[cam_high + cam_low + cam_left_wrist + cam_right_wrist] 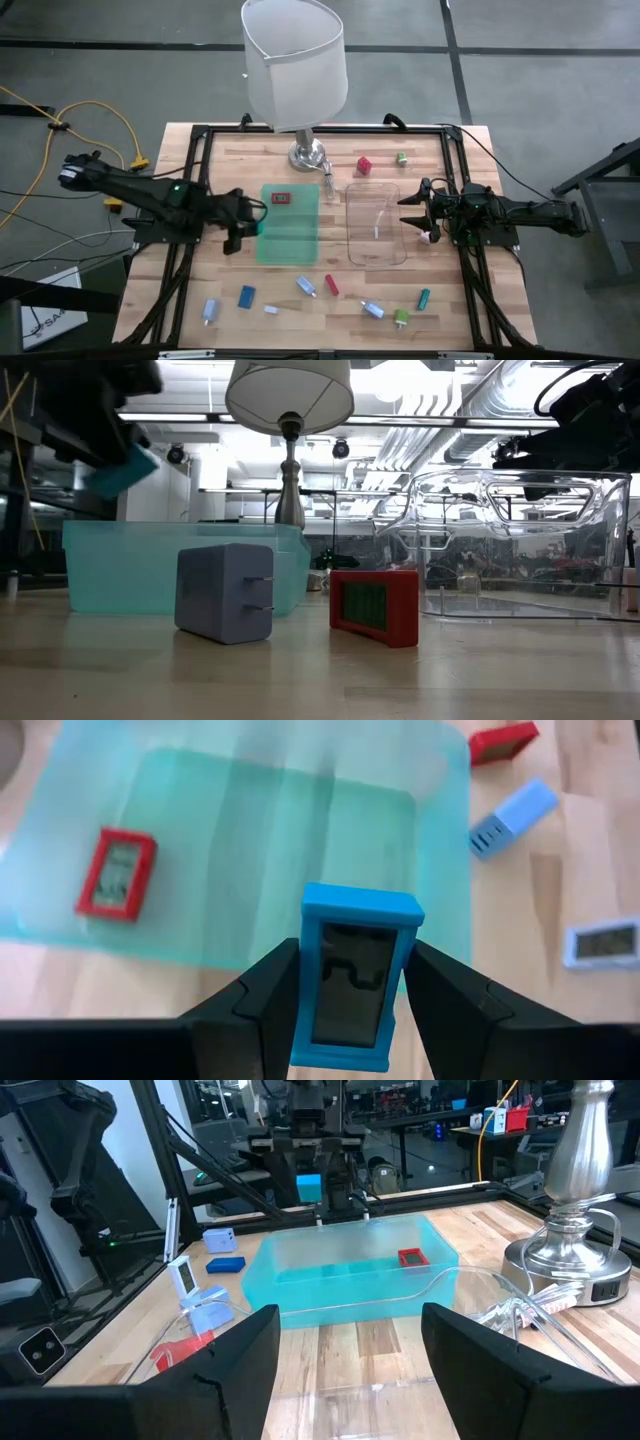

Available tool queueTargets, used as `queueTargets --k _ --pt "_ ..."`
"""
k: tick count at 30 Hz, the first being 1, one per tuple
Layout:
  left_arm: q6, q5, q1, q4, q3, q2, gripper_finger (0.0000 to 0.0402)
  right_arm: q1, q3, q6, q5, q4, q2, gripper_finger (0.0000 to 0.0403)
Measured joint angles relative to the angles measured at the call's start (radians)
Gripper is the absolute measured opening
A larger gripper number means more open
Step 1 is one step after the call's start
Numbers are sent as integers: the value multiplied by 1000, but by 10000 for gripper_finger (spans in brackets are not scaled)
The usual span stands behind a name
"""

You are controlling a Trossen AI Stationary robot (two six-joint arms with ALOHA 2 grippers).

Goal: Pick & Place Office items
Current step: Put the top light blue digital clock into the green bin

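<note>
left gripper point(352, 1010) | clamps blue piece point(355, 982) | above green tray point(250, 840)

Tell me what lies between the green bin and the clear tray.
Mostly bare wood. In the high view, the gap between the green bin and the clear tray holds nothing; only the lamp base and a bundle of white cable sit at its far end.

12 office items point(246, 296), 2 trays point(377, 238)

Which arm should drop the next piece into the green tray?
Left. The left gripper is shut on a blue piece beside the green tray; the right gripper is open, empty, by the clear tray.
</note>
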Motion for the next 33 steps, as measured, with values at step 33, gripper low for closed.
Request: queueTargets --k 33 --pt "374 245 234 67 306 641 156 0 0 0 0 0 0 232"
